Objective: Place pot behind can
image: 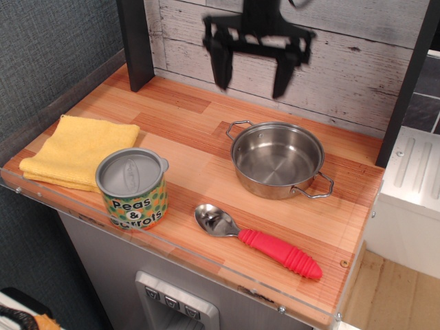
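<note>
The shiny steel pot with two wire loop handles sits empty on the wooden counter, right of centre. The can with a grey lid and a green-yellow "Peas & Carrots" label stands upright near the front left edge. My gripper is black and hangs open and empty above the back of the counter, above and a little left of the pot, with its fingers spread wide. It looks blurred from motion.
A folded yellow cloth lies at the left, just behind the can. A spoon with a red handle lies in front of the pot. A dark post stands at the back left, before a white plank wall.
</note>
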Motion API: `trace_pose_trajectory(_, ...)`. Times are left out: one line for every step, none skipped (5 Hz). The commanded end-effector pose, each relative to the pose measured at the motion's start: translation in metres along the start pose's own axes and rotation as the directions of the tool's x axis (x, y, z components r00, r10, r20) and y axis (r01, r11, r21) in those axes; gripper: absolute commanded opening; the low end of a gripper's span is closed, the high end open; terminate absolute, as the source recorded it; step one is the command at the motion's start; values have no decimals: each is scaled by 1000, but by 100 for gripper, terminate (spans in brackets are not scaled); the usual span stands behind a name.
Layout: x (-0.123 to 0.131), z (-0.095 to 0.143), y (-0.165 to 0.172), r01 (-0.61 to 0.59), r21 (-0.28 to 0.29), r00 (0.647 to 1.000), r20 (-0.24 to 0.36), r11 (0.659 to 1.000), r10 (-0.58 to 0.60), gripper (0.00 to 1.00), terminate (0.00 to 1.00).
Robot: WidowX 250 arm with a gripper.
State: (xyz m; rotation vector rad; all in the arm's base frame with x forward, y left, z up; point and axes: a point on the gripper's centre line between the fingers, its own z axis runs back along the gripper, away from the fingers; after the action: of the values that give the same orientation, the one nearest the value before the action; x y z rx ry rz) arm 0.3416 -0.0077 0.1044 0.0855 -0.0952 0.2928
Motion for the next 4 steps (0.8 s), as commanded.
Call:
trace_pose_trajectory(-27, -22, -8, -231, 6, 973, -9, 973, 231, 100, 0)
trace_pose_trajectory(-33, -38, -1, -337, 25, 941, -11, 941, 337, 100, 0)
trace_pose_trajectory(-34, -56, 7, -375, 24, 926, -42, 927, 375, 100, 0)
trace_pose_trajectory(-34, -72, 3, -412, -70, 911, -47, 908, 410, 100, 0)
